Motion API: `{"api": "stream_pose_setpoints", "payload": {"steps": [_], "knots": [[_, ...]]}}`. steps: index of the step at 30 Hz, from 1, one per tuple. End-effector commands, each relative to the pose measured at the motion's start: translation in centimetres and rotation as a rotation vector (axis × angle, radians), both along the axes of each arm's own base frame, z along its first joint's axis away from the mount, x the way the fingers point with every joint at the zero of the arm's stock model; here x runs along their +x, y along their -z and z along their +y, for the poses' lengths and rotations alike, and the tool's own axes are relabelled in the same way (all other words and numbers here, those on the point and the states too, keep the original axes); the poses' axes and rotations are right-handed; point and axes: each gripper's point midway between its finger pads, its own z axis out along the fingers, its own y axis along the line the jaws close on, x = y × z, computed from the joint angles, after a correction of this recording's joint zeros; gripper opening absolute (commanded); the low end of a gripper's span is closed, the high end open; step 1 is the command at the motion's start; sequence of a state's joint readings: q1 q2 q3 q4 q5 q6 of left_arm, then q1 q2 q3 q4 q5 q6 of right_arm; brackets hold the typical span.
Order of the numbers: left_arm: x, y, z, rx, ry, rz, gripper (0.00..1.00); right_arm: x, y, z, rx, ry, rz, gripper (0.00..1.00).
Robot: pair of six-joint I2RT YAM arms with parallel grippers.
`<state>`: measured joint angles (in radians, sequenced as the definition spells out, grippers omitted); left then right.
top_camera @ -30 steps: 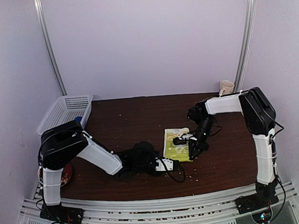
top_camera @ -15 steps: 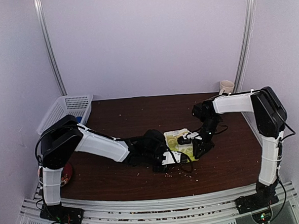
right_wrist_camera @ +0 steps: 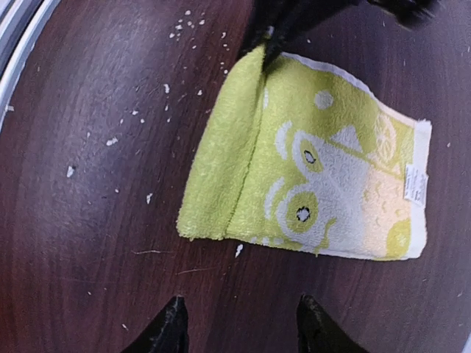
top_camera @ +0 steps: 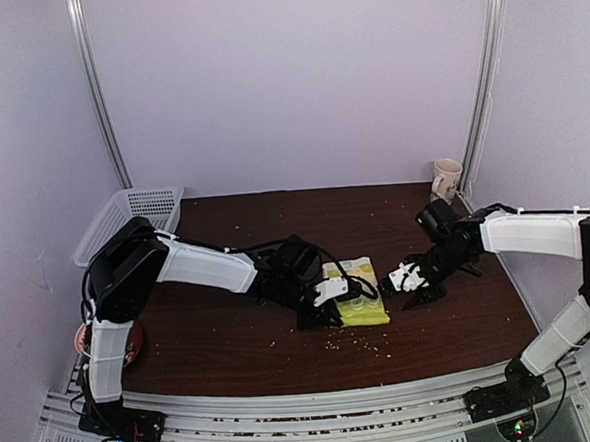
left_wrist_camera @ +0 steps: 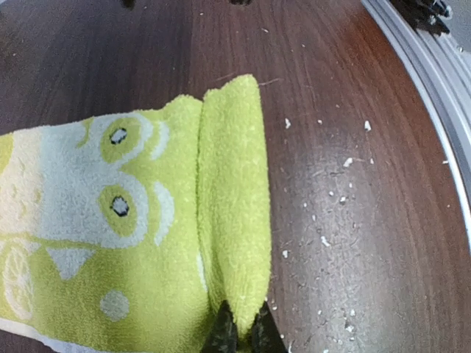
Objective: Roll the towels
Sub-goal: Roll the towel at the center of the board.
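The yellow-green towel (top_camera: 368, 302) lies flat near the middle of the dark wooden table (top_camera: 236, 235), printed side up, with pale owl-like eyes and white shapes showing. Its edge nearest the arms' bases is turned over once into a plain, plump fold (left_wrist_camera: 232, 198) that runs the towel's whole width. A small white label (right_wrist_camera: 414, 184) sits at the far hem. The left gripper (left_wrist_camera: 241, 334) has its jaws drawn together at one end of that fold. It appears to have the cloth nipped between them, though its own camera cuts the fingertips off at the picture's edge and the overhead view hides that corner under the wrist. The right gripper (right_wrist_camera: 241, 301) hangs just beside the towel's other short side with its jaws parted, holding nothing, and only bare wood shows between them. Pale crumbs (left_wrist_camera: 347, 162) are scattered over the wood on the near side of the towel. A white slotted basket (top_camera: 139, 208) stands at the far left corner, and a cream mug (top_camera: 447, 177) stands at the far right. Something red (top_camera: 132, 343) is mostly hidden behind the left arm's upright link. Both arms reach low and long across the table, with their forearms nearly level.
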<state>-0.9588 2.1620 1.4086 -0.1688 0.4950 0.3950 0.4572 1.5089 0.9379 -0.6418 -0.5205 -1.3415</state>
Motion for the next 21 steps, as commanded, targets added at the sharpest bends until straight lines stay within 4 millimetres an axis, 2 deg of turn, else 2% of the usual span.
{"api": "stream_pose_setpoints", "payload": {"steps": [1, 6, 11, 17, 21], "knots": [[0.0, 0.1, 0.5, -0.02, -0.043, 0.203, 0.0, 0.5, -0.1, 0.4, 0.055, -0.152, -0.229, 0.51], [1.3, 0.1, 0.5, -0.04, -0.112, 0.3, 0.0, -0.7, 0.6, 1.5, 0.121, -0.221, -0.227, 0.44], [2.3, 1.0, 0.6, -0.02, -0.164, 0.391, 0.0, -1.8, 1.8, 2.2, 0.148, -0.285, -0.265, 0.43], [3.0, 1.8, 0.6, -0.001, -0.213, 0.464, 0.0, -2.4, 0.9, 3.8, 0.212, -0.296, -0.33, 0.38], [3.4, 2.2, 0.9, 0.006, -0.23, 0.501, 0.0, -2.0, 1.3, 4.2, 0.211, -0.269, -0.341, 0.35]]}}
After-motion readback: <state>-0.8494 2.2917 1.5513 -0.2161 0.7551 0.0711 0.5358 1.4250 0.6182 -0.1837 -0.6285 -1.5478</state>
